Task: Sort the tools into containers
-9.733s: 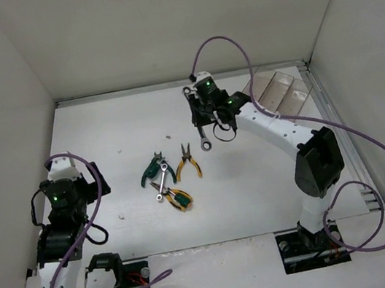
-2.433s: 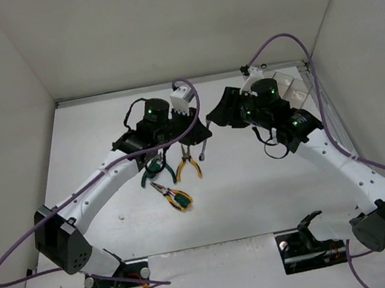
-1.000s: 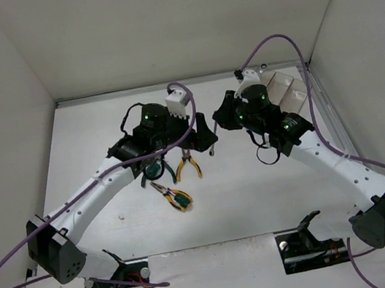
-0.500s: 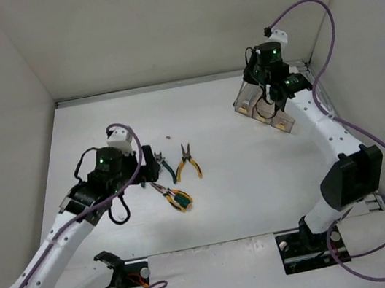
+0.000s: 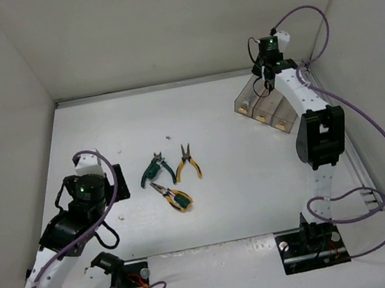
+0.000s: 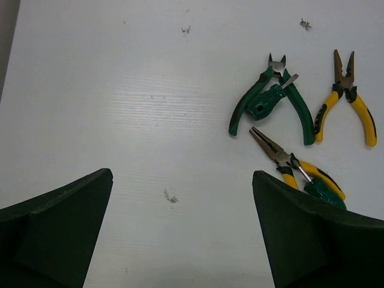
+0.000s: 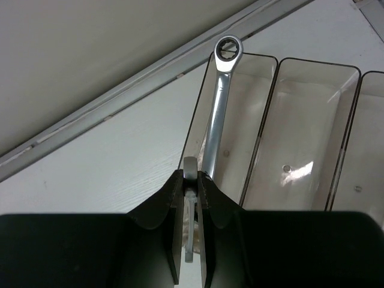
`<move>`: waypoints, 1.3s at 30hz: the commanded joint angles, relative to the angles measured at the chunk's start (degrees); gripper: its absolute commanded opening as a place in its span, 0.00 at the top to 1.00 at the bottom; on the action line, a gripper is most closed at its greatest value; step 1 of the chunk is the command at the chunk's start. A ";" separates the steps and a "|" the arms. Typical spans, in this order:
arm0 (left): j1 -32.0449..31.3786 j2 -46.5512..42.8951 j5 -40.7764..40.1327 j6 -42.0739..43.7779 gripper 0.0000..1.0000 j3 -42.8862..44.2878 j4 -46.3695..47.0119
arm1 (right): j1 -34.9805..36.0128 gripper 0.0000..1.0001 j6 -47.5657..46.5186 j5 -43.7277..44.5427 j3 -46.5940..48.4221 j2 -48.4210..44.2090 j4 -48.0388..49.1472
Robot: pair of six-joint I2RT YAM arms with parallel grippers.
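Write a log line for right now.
right fingers: shut on wrench | wrench: head over end tray slot | left fingers: open, empty | pliers: on table

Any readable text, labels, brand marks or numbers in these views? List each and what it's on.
None readable in any view.
Wrench in the right gripper: no legible stamp on the shank.
Green-handled pliers, yellow-handled pliers, yellow-and-green tool: no print visible on the handles.
Clear tray: no markings visible.
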 commanded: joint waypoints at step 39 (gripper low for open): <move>0.71 0.79 0.17 2.48 0.00 -0.01 3.13 | 4.73 0.33 -11.42 1.77 -0.84 -6.59 3.89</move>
